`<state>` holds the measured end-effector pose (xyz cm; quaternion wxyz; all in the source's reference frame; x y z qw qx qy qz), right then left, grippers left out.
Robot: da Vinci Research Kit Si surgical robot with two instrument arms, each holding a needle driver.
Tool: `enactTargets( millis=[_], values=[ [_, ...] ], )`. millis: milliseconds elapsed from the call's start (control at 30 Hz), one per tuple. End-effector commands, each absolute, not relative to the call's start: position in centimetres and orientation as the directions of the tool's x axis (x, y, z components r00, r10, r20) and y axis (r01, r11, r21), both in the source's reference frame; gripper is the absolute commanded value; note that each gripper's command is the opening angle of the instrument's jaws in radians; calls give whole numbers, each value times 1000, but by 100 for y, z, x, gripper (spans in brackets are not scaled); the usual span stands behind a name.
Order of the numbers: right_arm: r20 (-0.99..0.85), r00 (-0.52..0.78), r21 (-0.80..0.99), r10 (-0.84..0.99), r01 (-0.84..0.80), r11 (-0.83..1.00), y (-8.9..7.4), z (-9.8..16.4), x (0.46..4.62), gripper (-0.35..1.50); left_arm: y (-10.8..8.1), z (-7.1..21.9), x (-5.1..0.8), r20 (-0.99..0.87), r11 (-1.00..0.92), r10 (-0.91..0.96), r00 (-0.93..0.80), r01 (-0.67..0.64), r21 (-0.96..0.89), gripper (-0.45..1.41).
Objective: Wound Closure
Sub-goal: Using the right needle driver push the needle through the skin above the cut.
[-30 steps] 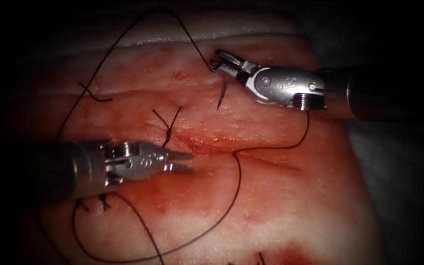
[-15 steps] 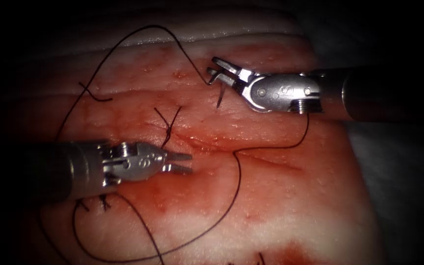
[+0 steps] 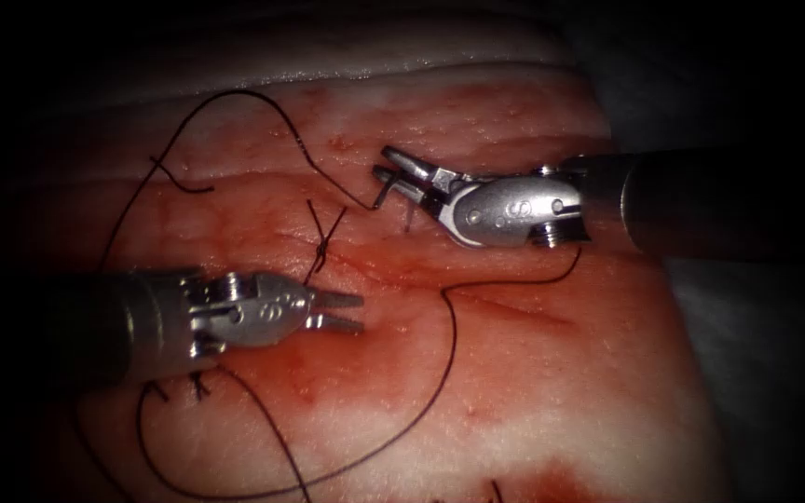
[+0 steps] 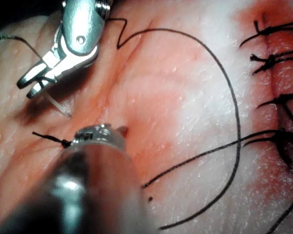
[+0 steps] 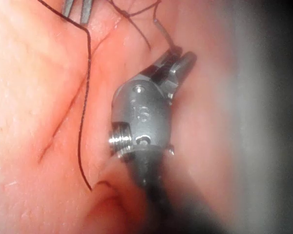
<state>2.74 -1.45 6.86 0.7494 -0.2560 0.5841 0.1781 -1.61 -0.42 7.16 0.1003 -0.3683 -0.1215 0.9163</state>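
Endoscope view: needle (image 3: 406, 216) held near its thread end by the right tool (image 3: 393, 177), jaws clamped on it; its curve hangs down toward the tissue (image 3: 533, 373), tip just above the surface beyond the cut (image 3: 477, 303), not clearly in the flesh. Left wrist view puts the needle (image 4: 58, 105) pale below those jaws (image 4: 36, 84), tip close to the tissue. Thread (image 3: 440, 373) runs from the needle's end in a wide loop crossing the cut. A tied stitch (image 3: 323, 244) sits on the cut's left end. Left tool (image 3: 351, 312) lies just below that stitch, jaws slightly apart, holding nothing.
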Motion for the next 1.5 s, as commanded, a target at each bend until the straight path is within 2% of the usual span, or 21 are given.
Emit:
enactTargets(
  millis=[33, 1100, 1500],
  values=[
    [-966, 257, -181, -38, -560, 809, -153, 695, 284, -35, -40, 721, -166, -653, -951, 274, -706, -96, -295, -8],
    [-940, 335, -115, 69, -501, 858, -223, 717, 288, -35, -35, 728, -161, -656, -951, 273, -704, -95, -294, -15],
    [-915, 375, -29, 148, -427, 904, -236, 735, 292, -35, -36, 727, -159, -656, -951, 272, -704, -93, -294, -15]
  ],
)
